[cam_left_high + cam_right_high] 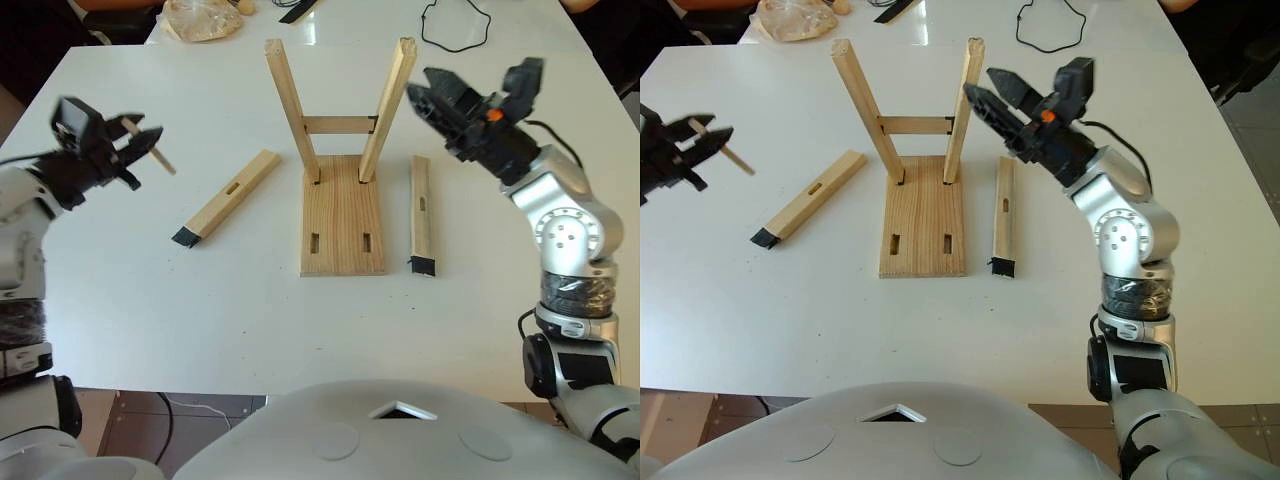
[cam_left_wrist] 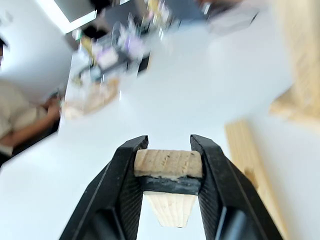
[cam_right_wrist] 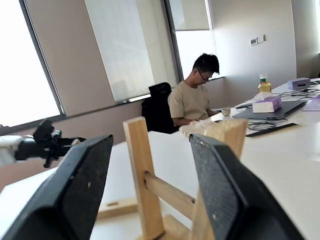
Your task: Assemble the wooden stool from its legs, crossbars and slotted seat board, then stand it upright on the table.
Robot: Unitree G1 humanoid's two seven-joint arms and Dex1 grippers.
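The slotted seat board (image 1: 342,215) lies flat mid-table. Two legs (image 1: 293,105) (image 1: 386,105) stand in its far slots, leaning apart and joined by a crossbar (image 1: 338,125). One loose leg (image 1: 228,196) lies to the board's left, another loose leg (image 1: 421,213) along its right edge. My left gripper (image 1: 140,150) hovers over the table's left side, shut on a short crossbar (image 2: 168,165) that sticks out towards the board. My right gripper (image 1: 420,85) is open, raised just right of the right standing leg's top (image 3: 220,140), not touching it.
A crumpled plastic bag (image 1: 203,18) and a black cable (image 1: 455,25) lie at the table's far edge. Bare white tabletop (image 1: 150,300) stretches in front of the board and on both sides.
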